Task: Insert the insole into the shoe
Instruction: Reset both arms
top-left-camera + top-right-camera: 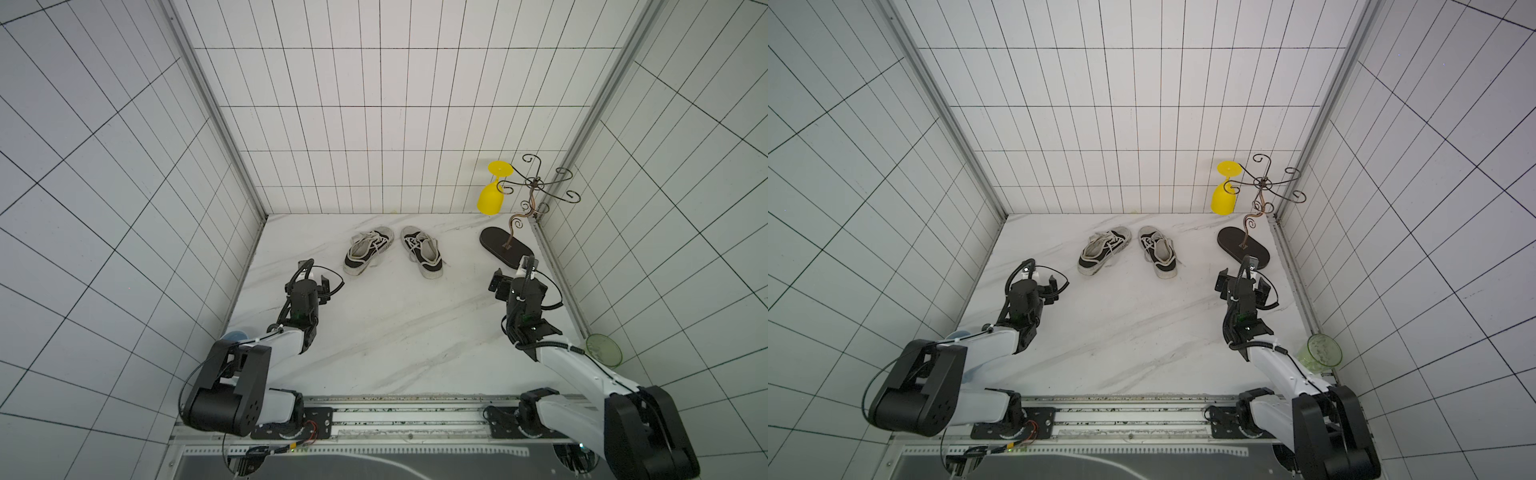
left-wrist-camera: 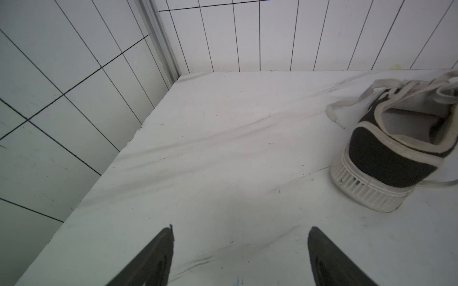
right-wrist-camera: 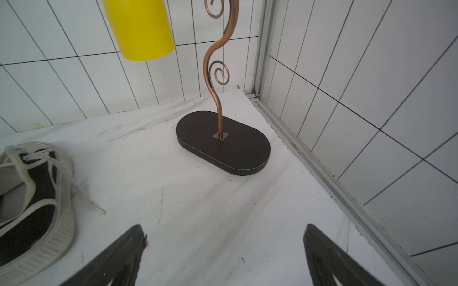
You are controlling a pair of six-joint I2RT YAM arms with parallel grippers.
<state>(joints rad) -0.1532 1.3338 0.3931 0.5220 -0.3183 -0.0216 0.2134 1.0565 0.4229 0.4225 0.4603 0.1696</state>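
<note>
The left gripper [image 2: 240,230] hangs low over the white marble-patterned tabletop [image 2: 223,148], its jaws apart and nothing between them. In both top views it sits left of centre. Just up and to the right of it lies a black canvas sneaker with white laces and ribbed white rubber sole [image 1: 368,251], not touching the fingers.

The right gripper [image 3: 224,226], right of centre, is also spread wide and empty. A second matching sneaker [image 1: 422,251] lies up and to its left. A copper wire rack on a dark oval base [image 1: 507,247] stands just above it, with a yellow plastic goblet [image 1: 490,199] hanging upside down from one arm.

No loose insole shows in any view. The pale lining in the shoe mouths may be it, but I cannot tell.

Likely risks:
- A right-arm swing could clip the rack and drop the goblet.
- Trailing laces could snag a finger.
- The unbraced shoe could slide when pushed.
</note>
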